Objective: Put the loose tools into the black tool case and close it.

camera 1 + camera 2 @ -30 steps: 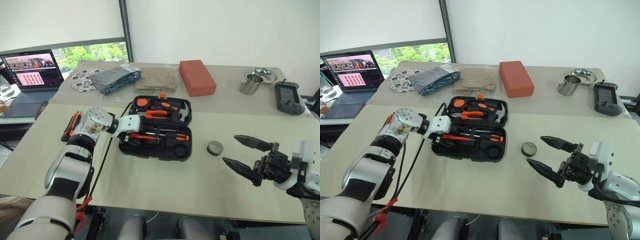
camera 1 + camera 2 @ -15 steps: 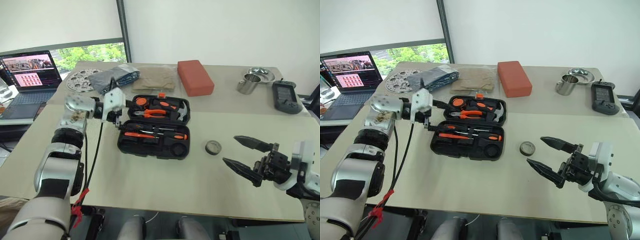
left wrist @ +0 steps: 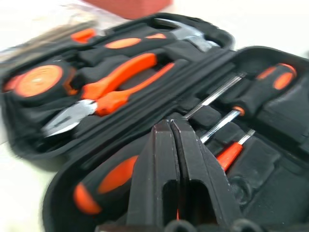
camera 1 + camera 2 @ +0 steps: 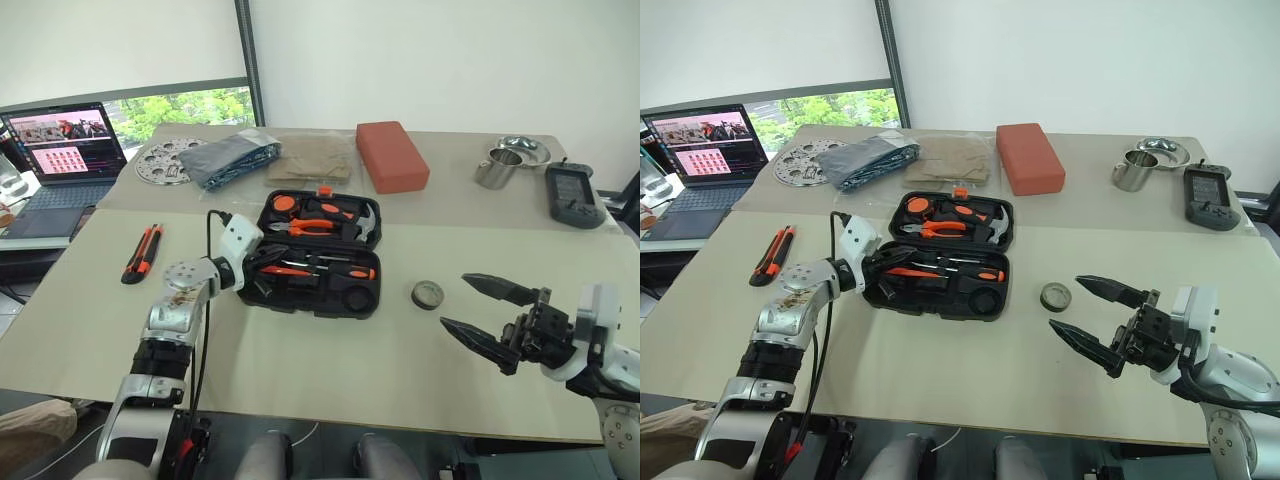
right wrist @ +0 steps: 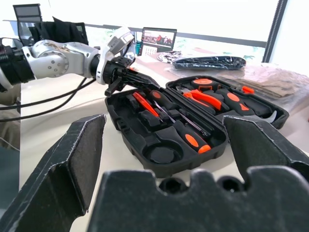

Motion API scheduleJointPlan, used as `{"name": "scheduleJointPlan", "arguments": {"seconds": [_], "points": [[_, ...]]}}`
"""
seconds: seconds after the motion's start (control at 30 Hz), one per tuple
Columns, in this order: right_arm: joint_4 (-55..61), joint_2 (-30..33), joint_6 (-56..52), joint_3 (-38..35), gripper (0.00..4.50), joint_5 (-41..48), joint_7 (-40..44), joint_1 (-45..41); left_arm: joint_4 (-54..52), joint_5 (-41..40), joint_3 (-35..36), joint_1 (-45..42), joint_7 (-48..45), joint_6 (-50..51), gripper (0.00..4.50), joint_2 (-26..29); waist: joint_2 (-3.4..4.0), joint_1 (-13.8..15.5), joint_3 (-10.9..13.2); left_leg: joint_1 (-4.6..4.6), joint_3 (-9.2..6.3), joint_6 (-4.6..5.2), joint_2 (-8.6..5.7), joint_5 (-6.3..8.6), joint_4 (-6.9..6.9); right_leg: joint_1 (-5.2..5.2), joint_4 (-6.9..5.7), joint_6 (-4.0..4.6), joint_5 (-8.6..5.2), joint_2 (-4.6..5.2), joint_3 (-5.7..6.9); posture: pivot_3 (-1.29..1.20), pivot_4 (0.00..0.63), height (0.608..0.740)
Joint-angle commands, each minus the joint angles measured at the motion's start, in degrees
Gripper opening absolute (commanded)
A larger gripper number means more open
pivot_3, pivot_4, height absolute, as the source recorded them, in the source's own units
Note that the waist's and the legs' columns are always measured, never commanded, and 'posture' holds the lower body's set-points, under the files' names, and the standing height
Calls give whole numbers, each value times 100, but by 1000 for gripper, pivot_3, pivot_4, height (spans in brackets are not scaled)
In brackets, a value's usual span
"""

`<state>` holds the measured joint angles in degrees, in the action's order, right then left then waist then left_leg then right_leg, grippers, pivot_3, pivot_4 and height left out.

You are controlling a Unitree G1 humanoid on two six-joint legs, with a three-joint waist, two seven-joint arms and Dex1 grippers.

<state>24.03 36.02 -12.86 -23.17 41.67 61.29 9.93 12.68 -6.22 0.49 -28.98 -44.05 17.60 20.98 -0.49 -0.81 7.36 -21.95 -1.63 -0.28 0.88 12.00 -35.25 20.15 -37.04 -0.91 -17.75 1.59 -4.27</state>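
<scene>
Beige table [image 4: 330, 370], open black tool case [image 4: 318, 262], left tool [image 4: 262, 273] clenched empty, right tool [image 4: 478, 310] released

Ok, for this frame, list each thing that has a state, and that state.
black tool case: lid open, lying flat on the table.
left gripper: shut, empty, at the case's left end.
right gripper: open, empty, apart from the tape roll.
utility knife: loose on the table.
tape roll: loose, beside the case.
laptop: open, screen lit.
</scene>
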Motion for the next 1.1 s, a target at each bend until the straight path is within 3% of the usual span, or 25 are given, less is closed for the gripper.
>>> {"name": "scheduleJointPlan", "arguments": {"seconds": [0.03,0.6,0.87,1.1], "points": [[29,53,115,-35,4500,63,46,-96,-459,160,-129,208,503,360,52,-44,-1,-8,0,0,0,0,-1,0,0,0,0,0,0,0,0,0,150,740],[23,117,96,-87,4500,63,117,-59,-1200,258,-609,843,1340,1967,52,-128,21,-19,-27,0,12,0,-5,0,1,-10,2,-17,-10,1,-19,0,150,740],[-8,160,101,-85,4500,60,141,-72,-1875,-119,-226,791,1491,1399,52,-318,16,-20,-24,0,22,-2,-4,-1,0,-6,1,-35,-20,-3,-46,0,150,740],[-46,223,103,-120,4500,84,186,-77,-2244,-166,52,564,2396,1552,52,-912,7,17,-19,-12,22,-3,-15,-1,-2,0,22,-7,-1,-6,-94,0,150,740]]}}
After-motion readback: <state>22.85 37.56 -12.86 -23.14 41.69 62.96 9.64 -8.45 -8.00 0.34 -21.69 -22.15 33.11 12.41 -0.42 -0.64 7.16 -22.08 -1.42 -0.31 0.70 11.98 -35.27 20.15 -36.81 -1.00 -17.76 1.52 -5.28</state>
